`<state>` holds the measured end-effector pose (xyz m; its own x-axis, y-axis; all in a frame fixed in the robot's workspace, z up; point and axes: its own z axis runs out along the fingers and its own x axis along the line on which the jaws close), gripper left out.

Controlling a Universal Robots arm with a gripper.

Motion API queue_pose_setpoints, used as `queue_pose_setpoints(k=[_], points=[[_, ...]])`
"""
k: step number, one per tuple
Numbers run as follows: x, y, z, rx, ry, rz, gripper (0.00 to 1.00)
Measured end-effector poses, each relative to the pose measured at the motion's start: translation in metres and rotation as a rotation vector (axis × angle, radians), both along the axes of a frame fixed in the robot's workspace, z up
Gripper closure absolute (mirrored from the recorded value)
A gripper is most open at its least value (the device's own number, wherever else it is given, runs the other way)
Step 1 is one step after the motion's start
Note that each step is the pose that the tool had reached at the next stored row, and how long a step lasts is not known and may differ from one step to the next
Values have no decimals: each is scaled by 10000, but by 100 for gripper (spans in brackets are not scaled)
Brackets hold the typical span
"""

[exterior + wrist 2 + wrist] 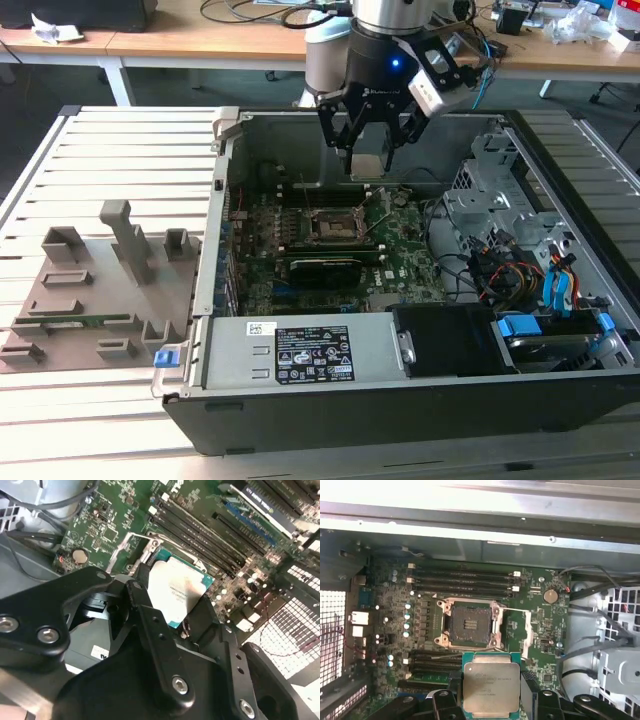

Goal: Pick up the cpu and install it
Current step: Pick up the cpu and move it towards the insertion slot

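Note:
The cpu point(368, 166), a small flat square chip with a dull silvery top, hangs in the air inside the open computer case, with my gripper point(368, 158) shut on its two sides. In the first wrist view the cpu point(490, 687) sits between the black fingers point(445, 702), a short way off from the dark square socket point(469, 625). The socket is empty and its metal bracket point(517, 630) is swung open. In the second wrist view the cpu point(175, 592) is held over the green motherboard point(115, 520). The socket point(332, 228) lies below and slightly toward the exterior view's left of the chip.
The case walls point(215, 200) ring the motherboard. A long black card point(325, 268) lies just in front of the socket, memory slots point(462, 582) behind it. A drive cage with cables point(520, 240) fills the exterior view's right. A grey foam tray point(100, 290) rests on the slatted table.

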<state>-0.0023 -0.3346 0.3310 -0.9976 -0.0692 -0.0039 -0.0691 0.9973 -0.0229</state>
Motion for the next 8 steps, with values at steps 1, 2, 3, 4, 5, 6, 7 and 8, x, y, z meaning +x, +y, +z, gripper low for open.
queue_pose_setpoints(k=[1, 2, 3, 4, 5, 6, 7, 8], points=[[-6, 7, -24, 0, 0, 0, 45], [-11, 18, -73, 0, 0, 0, 45], [-13, 24, -97, 0, 0, 0, 45], [-15, 31, -128, -1, 0, 0, 45], [-15, 33, -139, 0, 0, 1, 45], [-15, 36, -155, -1, 1, 1, 45], [-15, 36, -156, -2, 1, 0, 45], [-15, 35, -157, -1, 1, 0, 45]])
